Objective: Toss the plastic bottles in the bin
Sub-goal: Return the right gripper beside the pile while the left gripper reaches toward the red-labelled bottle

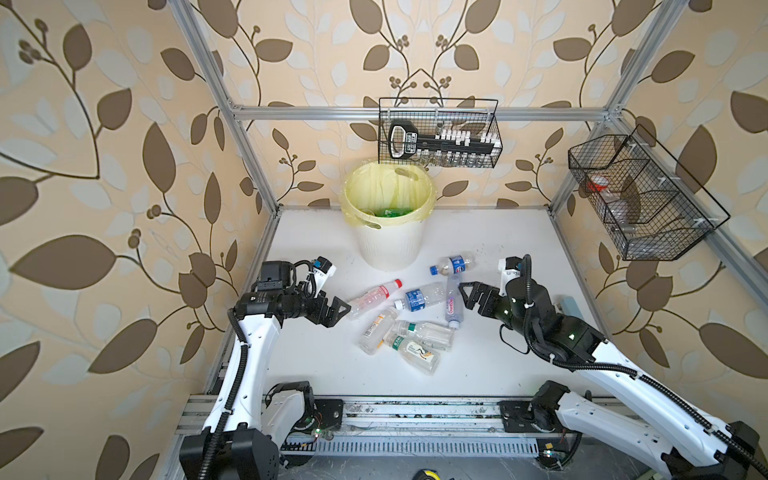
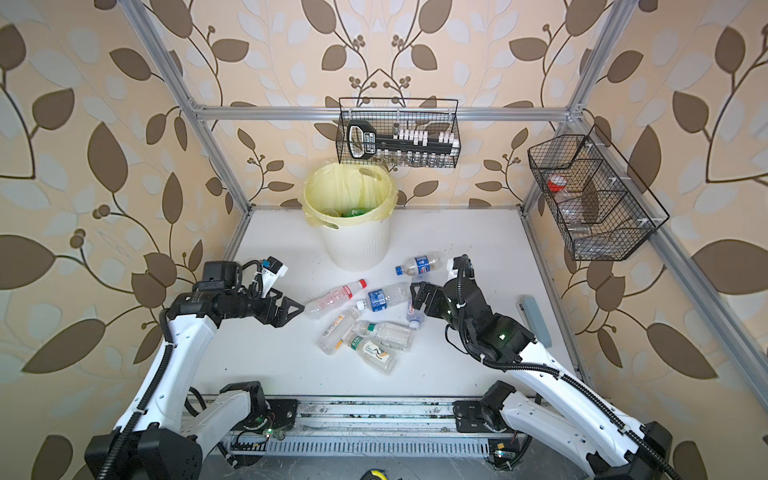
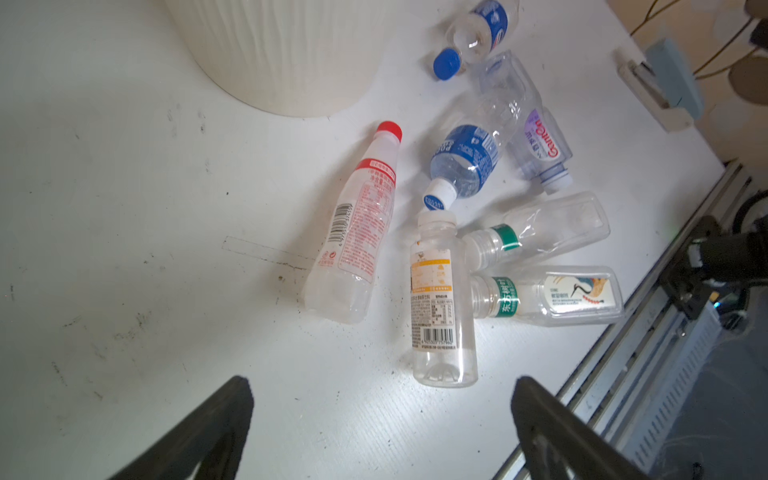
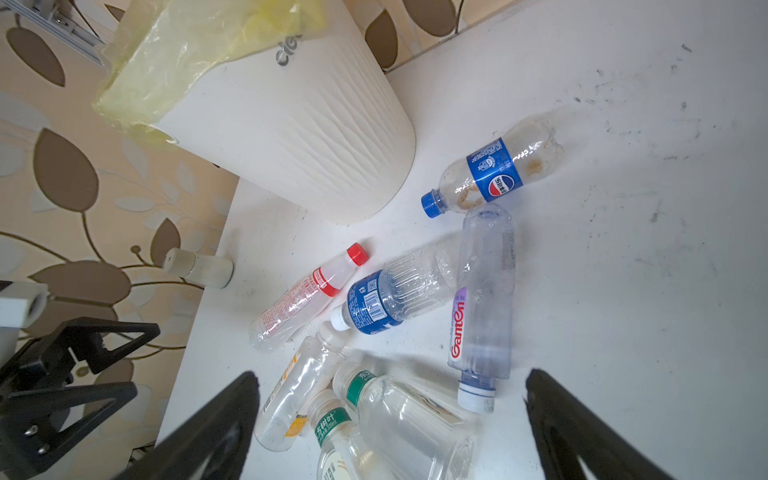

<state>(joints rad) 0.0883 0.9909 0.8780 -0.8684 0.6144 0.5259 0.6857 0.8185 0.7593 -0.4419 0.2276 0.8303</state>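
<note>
top views: plastic bottles (image 1: 419, 299) on white table (image 1: 316, 365), leafy wallpaper (image 1: 104, 166)

Overhead pair, wrists close — bottles (image 1: 419, 300) shared

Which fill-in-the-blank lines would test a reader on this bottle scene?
The left pincer and the right pincer both stand ____.
The Pepsi bottle wears a ____ cap.
The bin is lined with a ____ bag.
The Ganten bottle lies nearest the ____ pincer.
Missing words: open; blue; yellow; right.
</note>
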